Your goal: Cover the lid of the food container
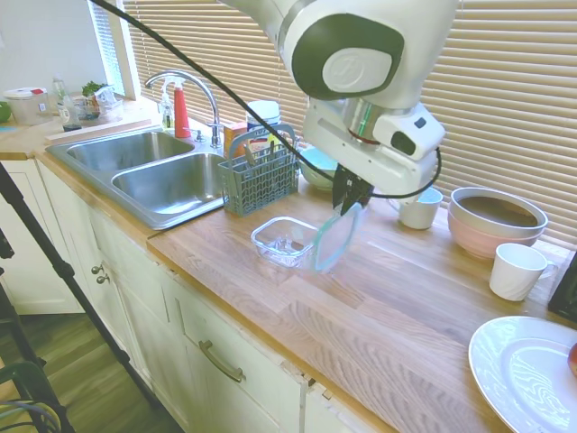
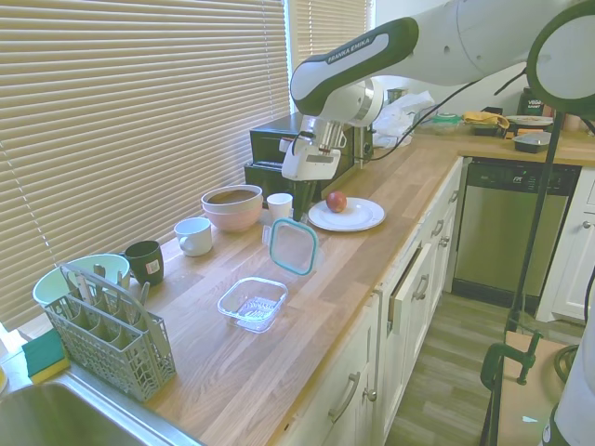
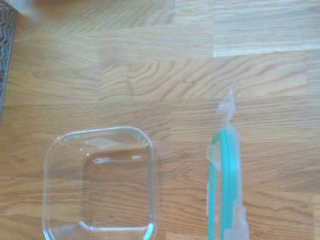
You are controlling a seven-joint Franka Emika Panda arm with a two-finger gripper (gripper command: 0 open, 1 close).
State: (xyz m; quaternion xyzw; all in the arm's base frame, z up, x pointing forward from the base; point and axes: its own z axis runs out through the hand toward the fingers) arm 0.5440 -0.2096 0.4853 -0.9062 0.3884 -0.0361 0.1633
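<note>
Clamped in my tool [image 1: 350,200], the lid [image 1: 336,239] hangs on edge by its top, teal rim showing, just beside the food container [image 1: 285,240] and not over it. That glass dish sits open on the wooden counter [image 1: 406,307]. I read "FRANKA EMIKA" on the arm. Farther off: cutlery basket [image 1: 259,174], double sink [image 1: 153,171], closed blinds [image 1: 505,81].

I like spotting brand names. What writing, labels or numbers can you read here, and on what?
"FRANKA EMIKA" on the robot arm, in white letters on its dark band.
A round logo on the arm's joint cap: too faint to read.
A small label on the dark mug: too small to read.
Nothing else is legible.
</note>
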